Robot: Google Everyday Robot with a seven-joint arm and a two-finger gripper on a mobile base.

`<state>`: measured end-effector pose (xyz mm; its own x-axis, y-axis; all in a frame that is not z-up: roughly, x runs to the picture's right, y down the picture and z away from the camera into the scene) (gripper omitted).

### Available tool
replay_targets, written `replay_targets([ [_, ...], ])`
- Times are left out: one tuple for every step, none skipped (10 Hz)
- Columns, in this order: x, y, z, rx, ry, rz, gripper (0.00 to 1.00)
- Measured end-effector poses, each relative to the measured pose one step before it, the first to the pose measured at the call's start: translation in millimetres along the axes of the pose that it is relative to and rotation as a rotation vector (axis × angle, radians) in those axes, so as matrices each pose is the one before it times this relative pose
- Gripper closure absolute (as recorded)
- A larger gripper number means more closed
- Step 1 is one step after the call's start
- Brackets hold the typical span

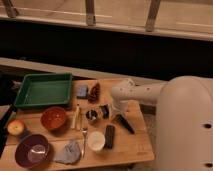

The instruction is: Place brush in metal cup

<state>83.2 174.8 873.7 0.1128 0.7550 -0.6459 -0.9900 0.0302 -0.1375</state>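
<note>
The brush point(124, 123) lies slantwise on the wooden table point(135, 145), its black handle pointing toward the front right. The metal cup point(91, 116) stands upright just right of the table's middle. My gripper point(105, 111) hangs down from the white arm point(137, 93), low over the table between the cup and the brush's upper end. It is close to both, and I cannot tell whether it touches the brush.
A green tray point(42, 90) sits at the back left, with an orange-brown bowl point(53, 118), an apple point(16, 127) and a purple bowl point(32, 150) in front of it. A white cup point(95, 141), black bar point(109, 136), fork point(84, 136) and grey cloth point(69, 152) lie along the front.
</note>
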Motion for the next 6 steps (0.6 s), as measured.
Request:
replay_targets([
  [-0.03, -0.78, -0.08, 0.00046, -0.00054, 0.00392, 0.74],
  [0.52, -0.55, -0.06, 0.00082, 0.00087, 0.00176, 0.84],
  [0.28, -0.17, -0.81, 0.0003, 0.00047, 0.00127, 0.94],
  [0.17, 0.5, -0.5, -0.00047, 0.00054, -0.00067, 1.0],
  [0.37, 1.01, 0.28, -0.0014, 0.00109, -0.00085, 1.0],
  [-0.12, 1.63, 0.23, -0.00066, 0.00057, -0.00281, 1.0],
])
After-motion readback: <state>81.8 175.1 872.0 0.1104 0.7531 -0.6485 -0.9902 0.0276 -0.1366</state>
